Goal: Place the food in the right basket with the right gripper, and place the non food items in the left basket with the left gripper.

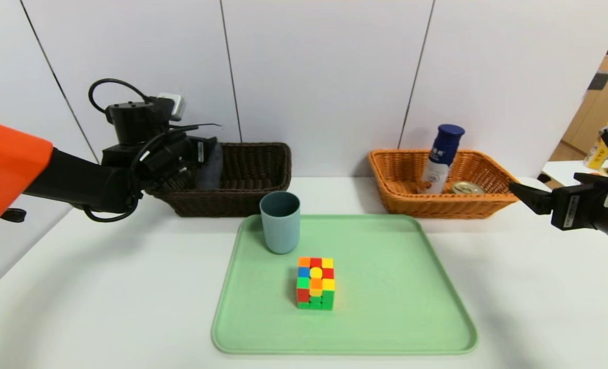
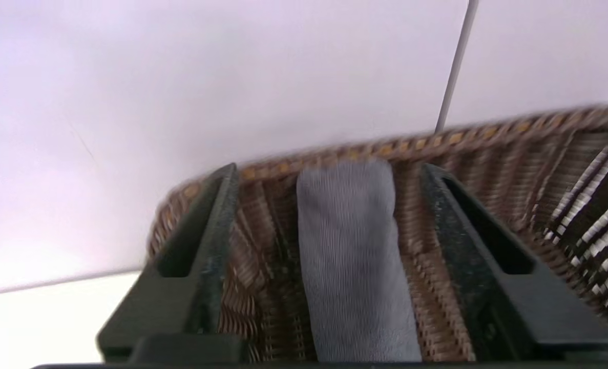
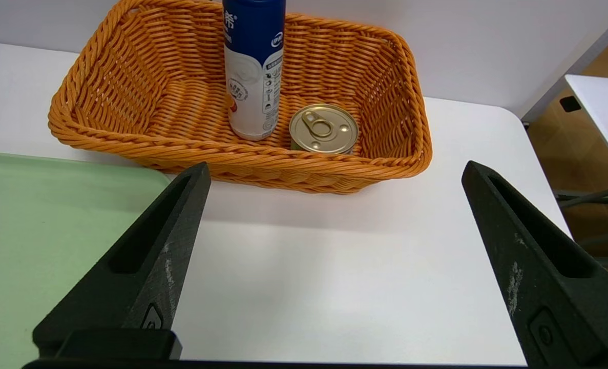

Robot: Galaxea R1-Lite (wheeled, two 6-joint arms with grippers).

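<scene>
My left gripper [image 1: 201, 165] hangs over the left end of the dark brown left basket [image 1: 263, 164], open. The dark grey rolled towel [image 2: 352, 266] lies in the basket between its fingers [image 2: 216, 230], with a gap on each side. The towel [image 1: 210, 166] shows beside the gripper in the head view. A blue-grey cup [image 1: 280, 221] and a multicoloured puzzle cube [image 1: 315, 283] stand on the green tray [image 1: 385, 307]. The white bottle [image 1: 441, 159] and the tin [image 1: 467, 187] sit in the orange right basket [image 1: 488, 169]. My right gripper [image 1: 526, 196] waits open at the right, empty.
In the right wrist view the bottle [image 3: 252, 77] and tin [image 3: 324, 128] stand inside the orange basket [image 3: 129, 77], beyond bare white table; the tray's corner [image 3: 37, 230] lies beside it. A wall runs close behind both baskets. The table's right edge is near.
</scene>
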